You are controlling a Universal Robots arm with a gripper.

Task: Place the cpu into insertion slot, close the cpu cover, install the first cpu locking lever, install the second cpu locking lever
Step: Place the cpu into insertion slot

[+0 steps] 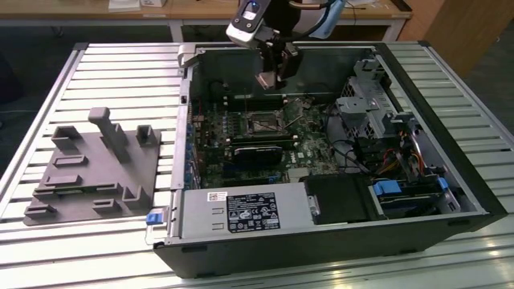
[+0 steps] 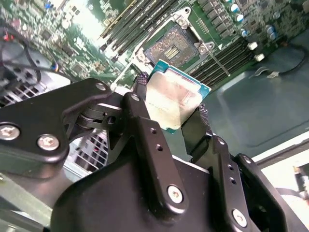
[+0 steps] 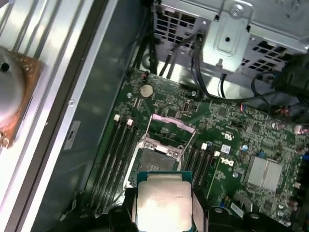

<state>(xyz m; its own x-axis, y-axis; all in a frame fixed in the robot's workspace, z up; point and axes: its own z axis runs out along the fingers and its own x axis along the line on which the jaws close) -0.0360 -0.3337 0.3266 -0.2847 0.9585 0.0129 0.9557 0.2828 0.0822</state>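
We're on placement: gripper (image 2: pixel 171 101) jaws pinch the cpu (image 2: pixel 177 95) above the bare insertion slot (image 2: pixel 170 46), needing a square, level descent

A robotics lab or workshop: a slatted metal bench (image 1: pixel 120 66) carries an open computer case (image 1: pixel 321 253) on its side, its green circuit board (image 1: pixel 309 114) bared. At its 9 o'clock sits a grey moulded parts holder (image 1: pixel 88 174). At 12 o'clock a robot arm (image 1: pixel 250 24) hangs with a chip (image 3: pixel 161 205) in its jaws, and a wooden desk (image 1: pixel 201 12) stands behind.

slatted metal table (image 1: pixel 120 66) | open computer case (image 1: pixel 241 256) | grey fixture (image 1: pixel 84 177)
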